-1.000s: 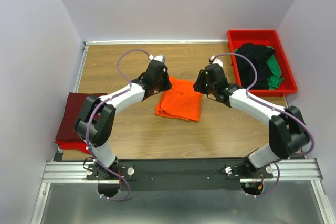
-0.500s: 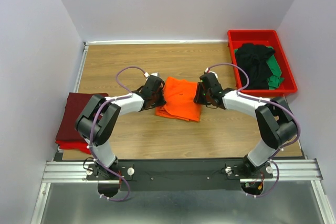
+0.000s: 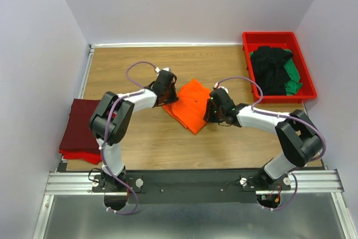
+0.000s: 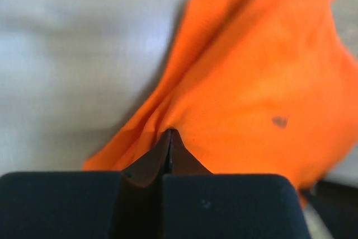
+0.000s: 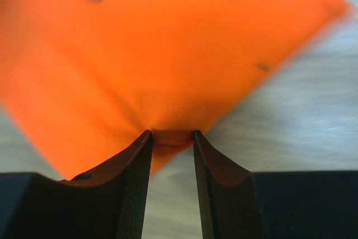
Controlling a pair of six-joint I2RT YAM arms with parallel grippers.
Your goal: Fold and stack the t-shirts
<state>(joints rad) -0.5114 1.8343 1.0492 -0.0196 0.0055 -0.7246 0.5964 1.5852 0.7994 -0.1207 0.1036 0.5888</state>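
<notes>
The folded bright orange t-shirt (image 3: 191,104) lies on the wooden table (image 3: 145,138), turned cornerwise like a diamond. My left gripper (image 3: 169,94) is at its left corner. In the left wrist view the jaws (image 4: 169,134) are pressed together on a pucker of orange cloth (image 4: 251,82). My right gripper (image 3: 210,111) is at its right edge. In the right wrist view its tips (image 5: 172,135) are at the edge of the orange cloth (image 5: 168,54), with the fingers partly open.
A folded maroon t-shirt (image 3: 84,121) lies on a red one (image 3: 75,155) at the table's left edge. The red plastic tray (image 3: 268,35) at the back right holds a black t-shirt (image 3: 269,68) and a green one (image 3: 292,74). Grey walls stand close on three sides.
The orange t-shirt has turned from lying square to lying cornerwise. My left gripper has moved back and my right gripper has moved nearer, both staying at the shirt's edges.
</notes>
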